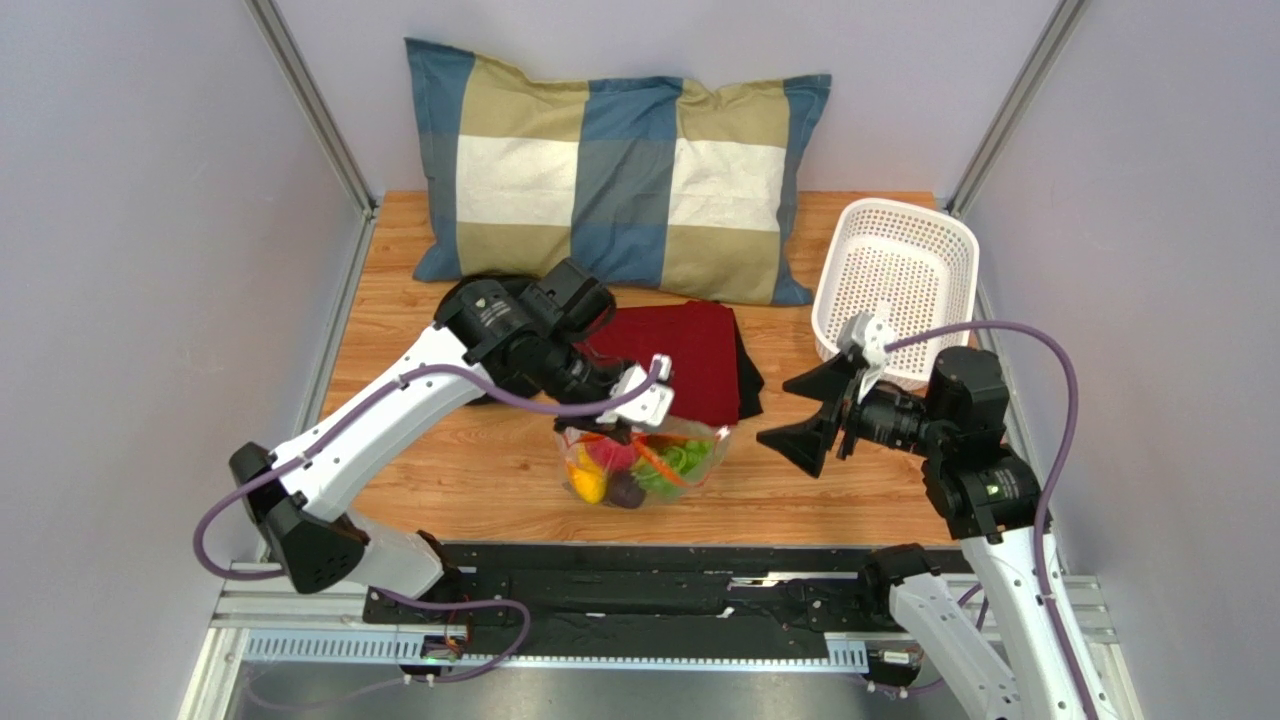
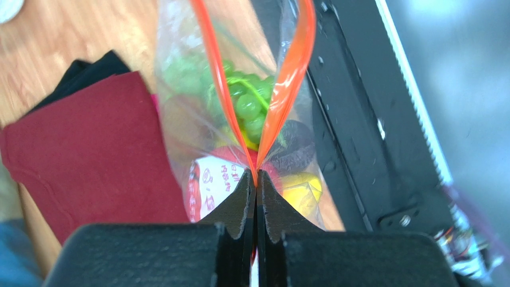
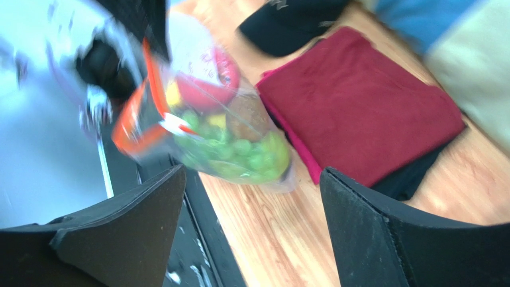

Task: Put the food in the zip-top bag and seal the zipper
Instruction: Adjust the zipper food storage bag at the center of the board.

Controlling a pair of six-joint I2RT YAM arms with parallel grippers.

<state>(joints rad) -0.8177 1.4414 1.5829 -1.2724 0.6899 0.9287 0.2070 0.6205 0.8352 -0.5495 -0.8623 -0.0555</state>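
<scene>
Left end effector (image 2: 256, 185): clenched on the zipper (image 2: 287, 78), the fingertips pinching both orange-red strips together at one end of the zip-top bag (image 1: 649, 458). In the left wrist view the two strips meet at the pinch and spread apart away from it, so the mouth stands open along the rest of its length. The bag hangs from that grip over the near part of the worktop (image 1: 451, 465), between the two arms and just in front of the folded dark red cloth (image 1: 684, 360); cannot tell whether its bottom rests on the wood. The food (image 1: 624, 468) is inside the bag: green grape bunch (image 2: 245, 101) just below the zipper, with yellow, red and dark pieces nearer the fingertips. A white label with red print (image 2: 212, 182) shows on the bag wall beside the pinch. A black cloth (image 1: 750, 387) lies under the red one, its edge showing on the right. Plaid pillow (image 1: 616, 165) lies across the far edge of the worktop. Right end effector (image 1: 807, 408): released, fingers spread wide, holding nothing, just right of the bag and apart from it, pointed toward it; the right wrist view is blurred but shows the bag between its fingers. White perforated basket (image 1: 897, 270) stands tilted at the far right, behind the right arm.
</scene>
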